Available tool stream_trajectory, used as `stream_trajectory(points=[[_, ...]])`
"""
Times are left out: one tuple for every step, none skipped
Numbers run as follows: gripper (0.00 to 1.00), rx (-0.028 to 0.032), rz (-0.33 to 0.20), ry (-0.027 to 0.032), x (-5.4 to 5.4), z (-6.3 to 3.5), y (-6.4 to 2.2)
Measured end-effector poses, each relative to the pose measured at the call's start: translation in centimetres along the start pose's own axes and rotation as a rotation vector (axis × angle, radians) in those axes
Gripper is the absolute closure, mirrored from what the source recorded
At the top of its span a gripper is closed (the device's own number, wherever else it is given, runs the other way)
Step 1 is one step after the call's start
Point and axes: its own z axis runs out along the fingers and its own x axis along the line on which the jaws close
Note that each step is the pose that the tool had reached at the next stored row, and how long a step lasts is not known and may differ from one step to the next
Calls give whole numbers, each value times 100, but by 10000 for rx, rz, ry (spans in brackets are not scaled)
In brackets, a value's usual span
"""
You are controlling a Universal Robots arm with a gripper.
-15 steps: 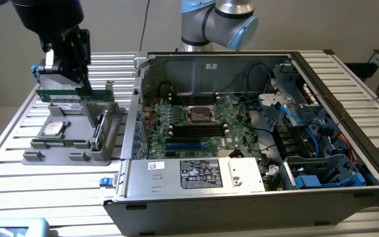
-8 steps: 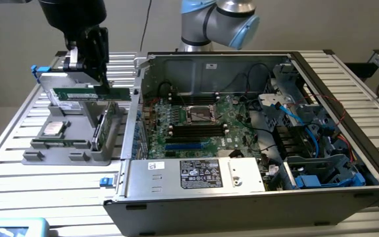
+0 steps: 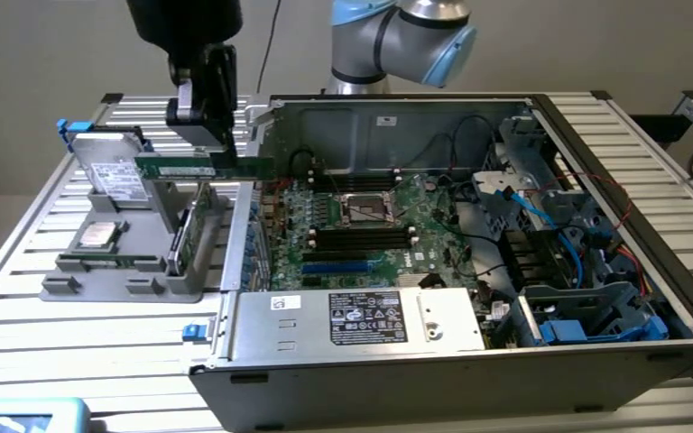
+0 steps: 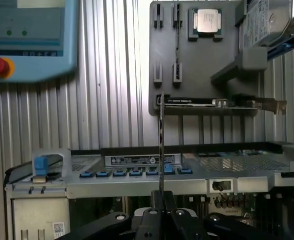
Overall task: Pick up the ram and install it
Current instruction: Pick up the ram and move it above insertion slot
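The ram is a long thin green stick, held level in the air. My gripper is shut on its upper edge, near the middle of its length. It hangs above the gap between the grey parts holder and the near wall of the open computer case. In the wrist view the ram shows edge-on as a thin dark line, and it runs out from between my closed fingers. The motherboard, with its dark memory slots, lies inside the case, toward the exterior view's right of the ram.
The holder carries a silver hard drive, a processor chip and a green expansion card. A boxed power supply fills the case's front, with cables and drive cages at its right. A teal pendant lies on the slatted table.
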Motion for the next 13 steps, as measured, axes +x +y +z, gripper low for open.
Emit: stream_trajectory(points=[[88,0,0,-2,-2,-3,-45],[88,-1,0,-4,-4,-6,-89],[88,-1,0,-7,-6,-7,-135],[88,-2,0,-9,-9,-8,-180],[88,-2,0,-13,-11,-8,-224],[88,-2,0,-18,-14,-7,-269],[88,-3,-1,-22,-17,-7,-314],[88,-3,-1,-26,-19,-6,-359],[88,-3,-1,-31,-22,-6,-408],[88,-4,-1,-33,-25,-5,-454],[88,-4,-2,-36,-28,-5,-499],[88,-4,-2,-37,-30,-4,-544],[88,-5,-1,-37,-33,-4,-586]])
